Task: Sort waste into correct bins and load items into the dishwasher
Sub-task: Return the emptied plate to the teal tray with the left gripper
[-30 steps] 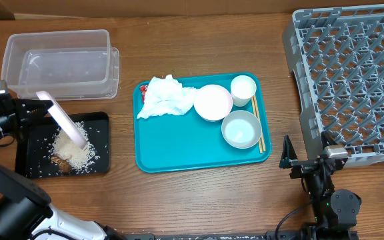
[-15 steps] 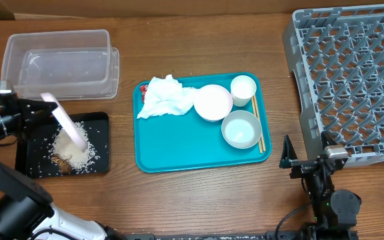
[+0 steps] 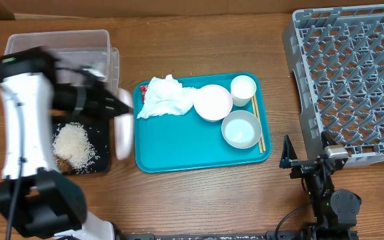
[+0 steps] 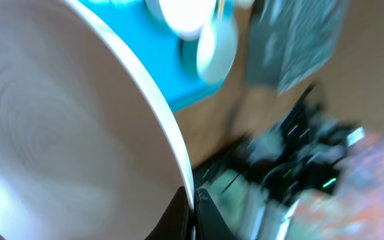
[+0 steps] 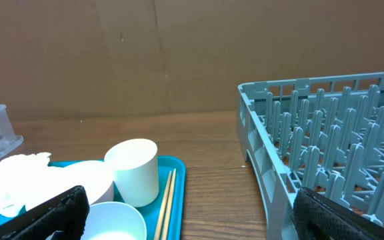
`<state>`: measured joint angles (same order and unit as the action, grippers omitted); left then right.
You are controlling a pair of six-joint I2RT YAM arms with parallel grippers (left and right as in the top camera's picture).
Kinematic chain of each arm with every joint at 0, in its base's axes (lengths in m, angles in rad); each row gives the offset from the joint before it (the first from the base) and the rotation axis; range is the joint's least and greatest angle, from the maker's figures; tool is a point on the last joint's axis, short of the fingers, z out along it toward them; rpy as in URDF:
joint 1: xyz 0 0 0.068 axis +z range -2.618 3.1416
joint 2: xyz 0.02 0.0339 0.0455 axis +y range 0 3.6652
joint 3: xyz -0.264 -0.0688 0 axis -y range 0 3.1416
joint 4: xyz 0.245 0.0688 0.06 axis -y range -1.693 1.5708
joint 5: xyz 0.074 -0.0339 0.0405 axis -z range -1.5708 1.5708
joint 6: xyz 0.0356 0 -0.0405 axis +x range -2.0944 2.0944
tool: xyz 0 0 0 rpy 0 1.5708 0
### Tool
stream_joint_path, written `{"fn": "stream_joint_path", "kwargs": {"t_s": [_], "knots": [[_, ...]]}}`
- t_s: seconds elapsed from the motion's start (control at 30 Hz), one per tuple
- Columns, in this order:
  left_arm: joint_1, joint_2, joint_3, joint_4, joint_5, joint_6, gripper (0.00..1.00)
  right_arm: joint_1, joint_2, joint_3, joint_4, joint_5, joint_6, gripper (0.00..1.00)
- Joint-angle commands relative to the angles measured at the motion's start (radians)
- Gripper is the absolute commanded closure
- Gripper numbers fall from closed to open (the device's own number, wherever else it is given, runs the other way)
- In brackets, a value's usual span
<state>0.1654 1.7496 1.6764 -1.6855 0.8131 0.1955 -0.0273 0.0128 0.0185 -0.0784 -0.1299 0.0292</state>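
Where the left arm swings in over the counter point(image 3: 199, 40), blurred in both its views, the left fingers point(image 3: 124, 107) are clamped on the rim of the white plate point(image 3: 122, 137). The plate hangs edge-on above the narrow strip between the black tray point(image 3: 102, 130) and the left edge of the teal tray point(image 3: 179, 143).

- Black tray: near left; holds a rice heap point(image 3: 72, 143) with brown scraps point(image 3: 62, 162) at its near side.
- Clear tub point(image 3: 89, 43): far left, just behind the black tray, partly hidden by the arm.
- Teal tray: mid-counter. Napkins point(image 3: 165, 97) and a red wrapper point(image 3: 143, 89) sit at its far-left corner. Two bowls point(image 3: 213, 102) point(image 3: 241, 129), a cup point(image 3: 243, 89) and chopsticks point(image 3: 255, 113) crowd its right side. Its near-left half is bare.
- Dish rack point(image 3: 352, 80): far right, running out of frame; a band of bare counter separates it from the teal tray.
- Right fingers point(image 5: 52, 213): spread wide, holding nothing, low at the near right edge.

View differences:
- Left wrist: the plate's hollow face point(image 4: 52, 133) fills the left of the frame, with the finger tips point(image 4: 191, 217) pinching its rim. Everything beyond is smeared.
- Right wrist: side-on, it shows the cup point(image 5: 133, 170) standing upright, the chopsticks point(image 5: 167, 200) lying along the tray's right lip, and the upright pegs of the rack point(image 5: 332, 133).
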Motion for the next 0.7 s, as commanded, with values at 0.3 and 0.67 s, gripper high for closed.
{"fn": "stream_joint_path", "kwargs": {"t_s": [0.3,0.67], "knots": [[-0.679,-0.012,-0.021,0.305,-0.603,-0.555,0.96,-0.006,-0.010,-0.011,0.005,0.006,0.000,0.00],[-0.937,0.087,-0.023,0.360,-0.938,-0.803,0.97,-0.006,-0.010,-0.011,0.005,0.006,0.000,0.00]]}}
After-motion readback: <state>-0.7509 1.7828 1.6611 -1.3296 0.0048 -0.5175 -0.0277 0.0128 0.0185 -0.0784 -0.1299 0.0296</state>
